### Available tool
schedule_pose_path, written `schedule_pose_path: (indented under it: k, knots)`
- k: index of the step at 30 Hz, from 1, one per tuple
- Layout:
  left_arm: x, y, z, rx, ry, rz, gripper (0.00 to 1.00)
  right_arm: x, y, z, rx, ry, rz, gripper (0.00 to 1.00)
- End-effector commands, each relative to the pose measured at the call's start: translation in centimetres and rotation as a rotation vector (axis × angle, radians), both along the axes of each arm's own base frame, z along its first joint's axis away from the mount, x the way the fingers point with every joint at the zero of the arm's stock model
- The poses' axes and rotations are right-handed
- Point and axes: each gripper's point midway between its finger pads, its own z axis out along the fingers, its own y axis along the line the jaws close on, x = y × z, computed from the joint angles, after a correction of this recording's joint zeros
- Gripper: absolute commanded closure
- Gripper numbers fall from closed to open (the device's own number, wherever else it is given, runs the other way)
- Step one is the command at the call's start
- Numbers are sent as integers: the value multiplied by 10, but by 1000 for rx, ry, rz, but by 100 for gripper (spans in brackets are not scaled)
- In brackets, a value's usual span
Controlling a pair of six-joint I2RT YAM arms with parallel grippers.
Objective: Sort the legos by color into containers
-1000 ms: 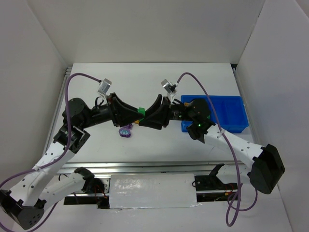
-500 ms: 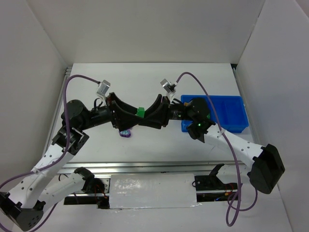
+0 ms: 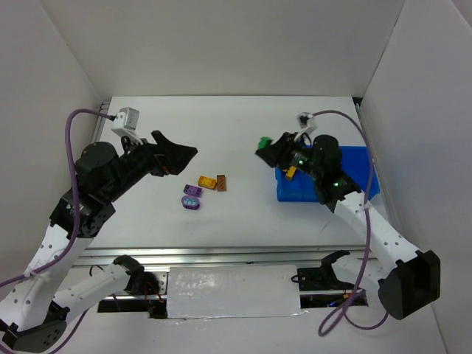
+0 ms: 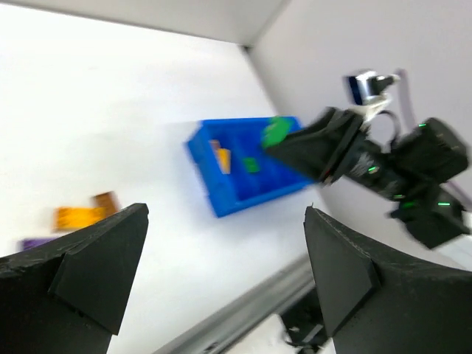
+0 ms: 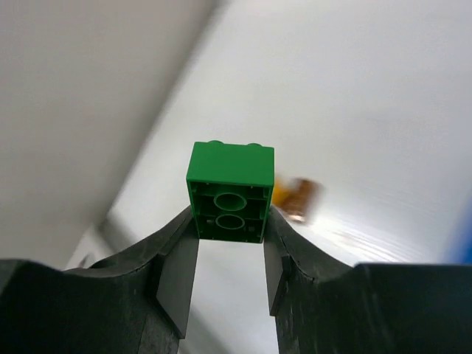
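The left gripper (image 3: 178,153) hangs above the table (image 3: 236,125), left of centre, with its two fingers (image 4: 88,265) spread wide and nothing between them or touching them. The right gripper (image 5: 230,230) is closed narrowly on a green lego (image 5: 230,181). The brick sits upright between the two pads, studs on top, with its hollow underside facing the wrist camera and about half its height standing clear above the fingertips. In the top view this held brick hangs in the air just beside the left end of the blue tray (image 3: 360,175), which lies on the right side of the table.

In the left wrist view, the tray's left compartments hold an orange brick (image 4: 220,157) and a second green brick (image 4: 251,164).

Four more pieces lie loose on the table between the two arms: a purple brick (image 3: 192,196), an orange one (image 3: 206,181), a brown one (image 3: 220,182) and a rounded purple piece. The orange and brown bricks lie side by side, the purple ones near them and closer to the bases.
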Motion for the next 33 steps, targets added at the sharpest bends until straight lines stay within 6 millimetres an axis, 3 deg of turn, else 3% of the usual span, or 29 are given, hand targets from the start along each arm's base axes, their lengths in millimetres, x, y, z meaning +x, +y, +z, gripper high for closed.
schedule_pose_path:
  k: [1,5,9,14,23,33]
  knots:
    - [9,40,-28,161,68,196,0,40,-125,-75,-234,292,-561,100]
    - [5,67,-53,284,114,289,1,36,-198,-100,-303,421,-861,100]
    - [3,87,-79,399,169,349,1,28,-235,-126,-335,522,-974,100]
    - [1,94,-107,482,216,359,0,32,-247,-151,-344,595,-973,100]
    - [-3,101,-148,494,234,383,1,45,-252,-164,-378,626,-976,100]
    - [-1,104,-153,501,247,400,0,45,-249,-178,-390,654,-952,100]
